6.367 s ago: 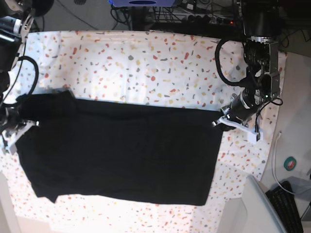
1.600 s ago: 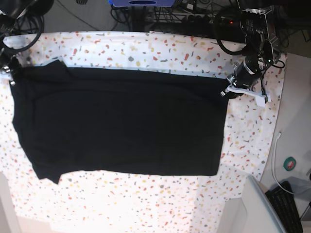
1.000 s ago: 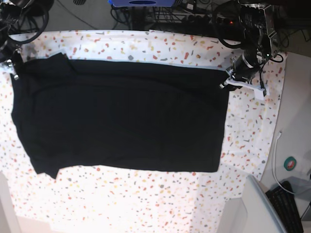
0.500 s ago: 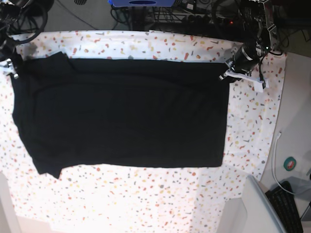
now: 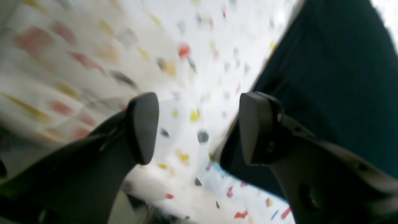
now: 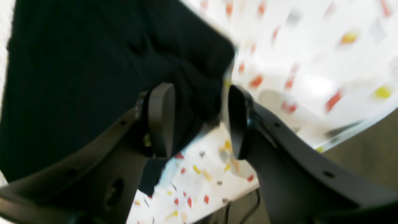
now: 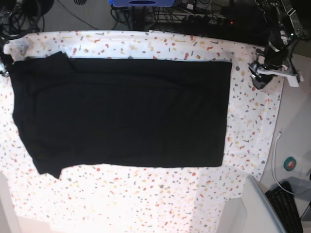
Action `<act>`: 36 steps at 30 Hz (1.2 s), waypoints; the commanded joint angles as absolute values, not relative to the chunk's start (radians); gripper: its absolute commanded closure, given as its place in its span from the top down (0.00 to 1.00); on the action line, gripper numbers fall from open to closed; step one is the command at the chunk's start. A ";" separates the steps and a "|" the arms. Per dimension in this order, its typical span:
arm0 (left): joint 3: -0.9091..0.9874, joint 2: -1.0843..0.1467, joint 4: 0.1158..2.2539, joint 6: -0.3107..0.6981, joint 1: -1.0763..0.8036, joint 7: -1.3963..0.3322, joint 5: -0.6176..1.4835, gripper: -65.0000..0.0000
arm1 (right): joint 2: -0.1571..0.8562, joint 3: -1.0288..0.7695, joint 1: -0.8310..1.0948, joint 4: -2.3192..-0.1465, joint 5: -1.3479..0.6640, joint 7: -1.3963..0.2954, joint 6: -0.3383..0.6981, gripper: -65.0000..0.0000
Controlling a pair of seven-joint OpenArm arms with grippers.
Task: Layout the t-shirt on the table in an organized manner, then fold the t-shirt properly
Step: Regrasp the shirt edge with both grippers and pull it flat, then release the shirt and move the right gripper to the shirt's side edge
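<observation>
In the base view the t-shirt (image 7: 121,114) lies flat and spread on the speckled counter (image 7: 146,199), as a wide black rectangle with one sleeve toward 10 o'clock.

The right end effector (image 6: 199,119) is at the far left edge of that view and hardly visible there. In its wrist view the jaws stand apart; the shirt's corner lies between them and toward 10 o'clock. Whether the fingers (image 6: 160,119) touch the cloth I cannot tell.

The left end effector (image 7: 262,73) hangs at 2 o'clock of the shirt, apart from its right edge. In its wrist view (image 5: 196,129) the jaws are wide and hold nothing; the shirt's edge (image 5: 326,77) lies toward 2 o'clock, behind one finger (image 5: 255,127).
</observation>
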State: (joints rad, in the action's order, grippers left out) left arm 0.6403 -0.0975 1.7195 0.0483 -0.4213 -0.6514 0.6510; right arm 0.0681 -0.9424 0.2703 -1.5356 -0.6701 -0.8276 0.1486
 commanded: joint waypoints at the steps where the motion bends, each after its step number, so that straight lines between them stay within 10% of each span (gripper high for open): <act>1: 0.654 -0.108 1.779 0.058 -0.424 -0.631 0.654 0.60 | 0.091 -0.947 0.274 -1.580 -0.682 -0.803 0.154 0.42; 4: 0.656 -0.119 1.839 0.061 -0.427 -0.633 0.653 0.50 | 0.124 -0.940 0.274 -1.630 -0.682 -0.803 0.156 0.42; 8: 0.535 -0.163 1.793 0.064 -0.421 -0.631 0.651 0.00 | 0.147 -0.855 0.288 -1.636 -0.680 -0.803 0.156 0.40; 19: 0.426 -0.174 1.666 0.059 -0.401 -0.625 0.651 0.00 | -0.013 -0.731 0.389 -1.656 -0.688 -0.855 0.153 0.32; 25: 0.510 -0.185 1.664 0.059 -0.401 -0.630 0.651 0.00 | -0.039 -0.731 0.389 -1.624 -0.690 -0.903 0.156 0.53; 36: 0.545 -0.185 1.662 0.059 -0.407 -0.630 0.651 0.00 | -0.041 -0.673 0.357 -1.529 -0.690 -0.897 0.157 0.52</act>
State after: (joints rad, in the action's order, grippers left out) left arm 0.5396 -0.1722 1.6482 0.0528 -0.4042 -0.6441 0.6407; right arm -0.0513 -0.6716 0.3561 -1.5146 -0.6765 -0.9054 0.1493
